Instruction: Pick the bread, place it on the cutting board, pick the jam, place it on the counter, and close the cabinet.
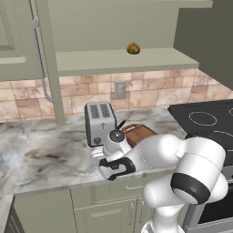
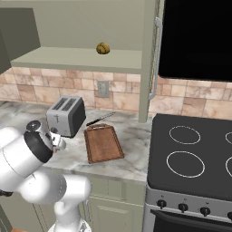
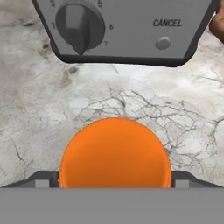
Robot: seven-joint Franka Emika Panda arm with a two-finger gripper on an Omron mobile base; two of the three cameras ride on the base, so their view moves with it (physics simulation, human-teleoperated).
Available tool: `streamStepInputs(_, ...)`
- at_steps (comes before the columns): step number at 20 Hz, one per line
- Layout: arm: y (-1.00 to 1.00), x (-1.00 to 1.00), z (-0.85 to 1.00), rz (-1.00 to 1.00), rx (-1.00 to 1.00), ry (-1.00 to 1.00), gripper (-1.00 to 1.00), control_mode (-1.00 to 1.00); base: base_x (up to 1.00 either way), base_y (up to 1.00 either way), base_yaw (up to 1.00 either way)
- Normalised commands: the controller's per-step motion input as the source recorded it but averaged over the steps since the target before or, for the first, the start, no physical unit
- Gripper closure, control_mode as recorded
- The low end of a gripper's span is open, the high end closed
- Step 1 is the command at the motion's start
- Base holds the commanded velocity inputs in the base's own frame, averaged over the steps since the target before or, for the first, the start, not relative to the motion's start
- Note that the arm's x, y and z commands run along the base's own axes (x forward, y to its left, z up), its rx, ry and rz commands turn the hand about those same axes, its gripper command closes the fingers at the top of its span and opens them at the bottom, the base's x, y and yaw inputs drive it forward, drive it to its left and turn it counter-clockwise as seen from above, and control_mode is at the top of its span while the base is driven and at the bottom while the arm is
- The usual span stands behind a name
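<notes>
The jam (image 3: 114, 153), an orange jar seen from above, sits between my gripper's (image 3: 114, 180) dark fingers (image 3: 43, 179), which are shut on its sides. It hangs low over the marbled counter (image 3: 144, 105) just in front of the toaster (image 3: 118, 30). In the base views the gripper (image 1: 97, 154) (image 2: 58, 141) is at the toaster's front. The bread (image 1: 133, 48) (image 2: 103, 48), a round golden bun, rests on the shelf of the open cabinet (image 1: 118, 61). The reddish-brown cutting board (image 1: 139, 133) (image 2: 103, 142) lies bare on the counter (image 1: 50, 154) right of the toaster.
The silver toaster (image 1: 100, 122) (image 2: 66, 115) stands close ahead of the hand. A dark knife (image 2: 100, 118) lies behind the board. The black stove (image 2: 195, 154) is to the right. The cabinet doors, with long handles (image 1: 40, 59) (image 2: 156, 59), stand swung open.
</notes>
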Motion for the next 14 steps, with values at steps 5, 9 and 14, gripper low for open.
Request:
streamStepInputs(5,0.0,-0.09,0.15,0.03,0.0,-0.05,-1.0,-1.0,0.0,0.0,0.0)
streamStepInputs(9,0.0,0.0,0.43,0.02,0.0,-0.08,-1.0,-1.0,0.0,0.0,0.0)
streamStepInputs(14,0.0,0.0,0.61,0.01,0.0,-0.06,-1.0,-1.0,0.0,0.0,0.0)
